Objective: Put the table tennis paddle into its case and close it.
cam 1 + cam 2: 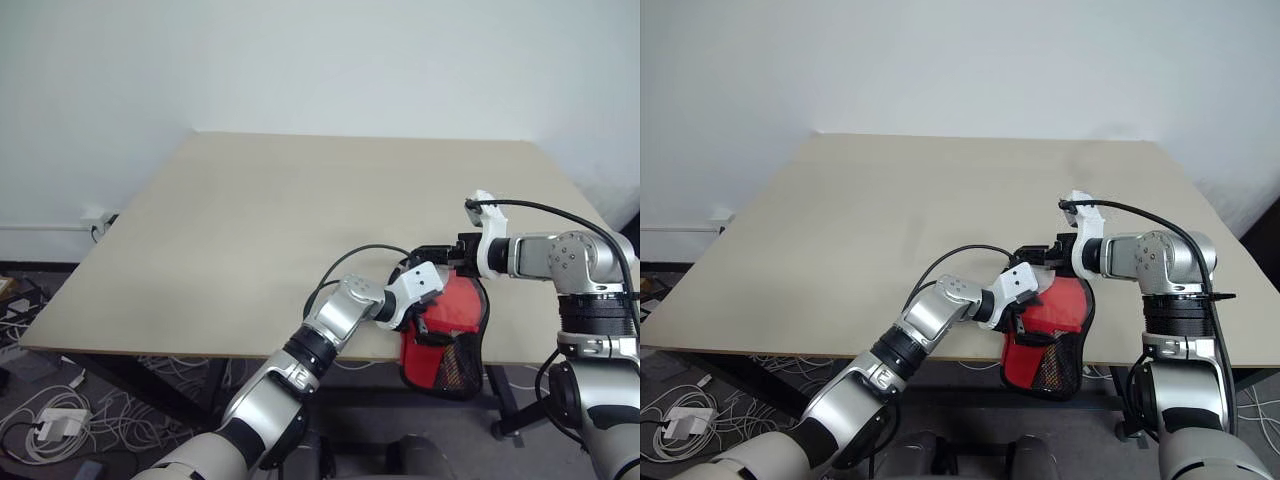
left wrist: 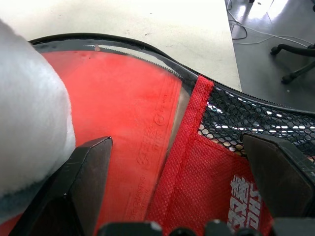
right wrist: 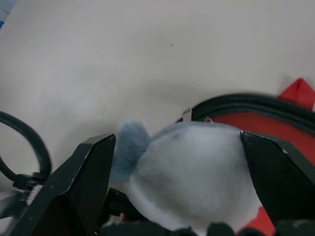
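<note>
Here the left gripper [image 2: 177, 162] has its fingers [image 2: 81, 182] spread wide, straddling the case [image 1: 448, 345] where red fabric meets black mesh, gripping nothing. The right gripper [image 3: 179, 167] also stands with fingers [image 3: 81, 177] apart, a pale grey fuzzy lump [image 3: 192, 167] between them, possibly touching. The table tennis paddle [image 2: 123, 123] lies inside the unzipped case, red face showing. The case overhangs the worktop [image 1: 300, 230] near edge, mesh end drooping.

White logo print on the case [image 2: 221, 187], lower right of the left wrist view, cut off, unreadable; faint embossed marks on the paddle rubber [image 2: 147, 147], illegible.
</note>
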